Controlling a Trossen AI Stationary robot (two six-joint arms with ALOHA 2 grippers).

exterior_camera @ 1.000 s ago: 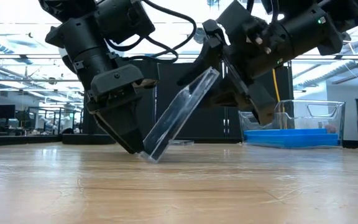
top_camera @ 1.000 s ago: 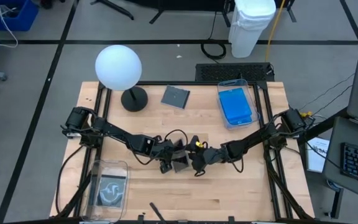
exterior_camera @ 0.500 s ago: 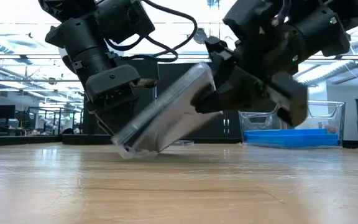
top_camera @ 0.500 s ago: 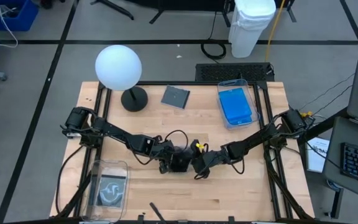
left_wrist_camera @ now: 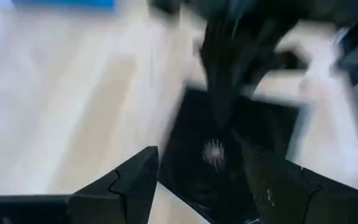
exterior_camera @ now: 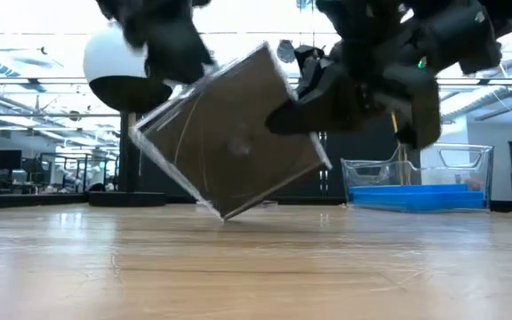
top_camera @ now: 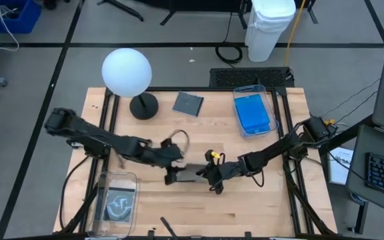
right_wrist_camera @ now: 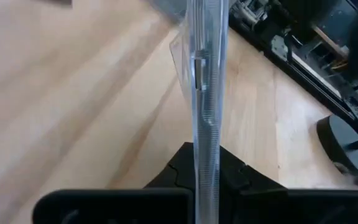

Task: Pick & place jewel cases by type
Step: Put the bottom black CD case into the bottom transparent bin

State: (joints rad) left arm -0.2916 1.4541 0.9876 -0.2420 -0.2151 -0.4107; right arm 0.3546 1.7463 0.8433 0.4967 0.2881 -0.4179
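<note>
One dark case (exterior_camera: 228, 142) is in play at mid-counter, gripped by the right claw (right_wrist_camera: 205, 163), which is clenched on one edge of it. The right wrist view shows the thin clear-edged case pinched edge-on between the two fingers. In the low view the case stands tilted on one corner, that corner at or just above the counter (exterior_camera: 256, 267); an edge grip of this kind suits a thin flat item that cannot be pinched while lying flat. The left claw (left_wrist_camera: 197, 180) is released, its fingers spread wide just beside the case and grasping nothing.

A second dark case (top_camera: 188, 104) lies flat near the lamp (top_camera: 127, 72). Blue cases (top_camera: 253, 112) sit inside the clear bin (top_camera: 266, 95) on the right, so sorting by type appears partly done. Another clear bin (top_camera: 103, 181) sits at the front left and is the likely destination for dark cases.
</note>
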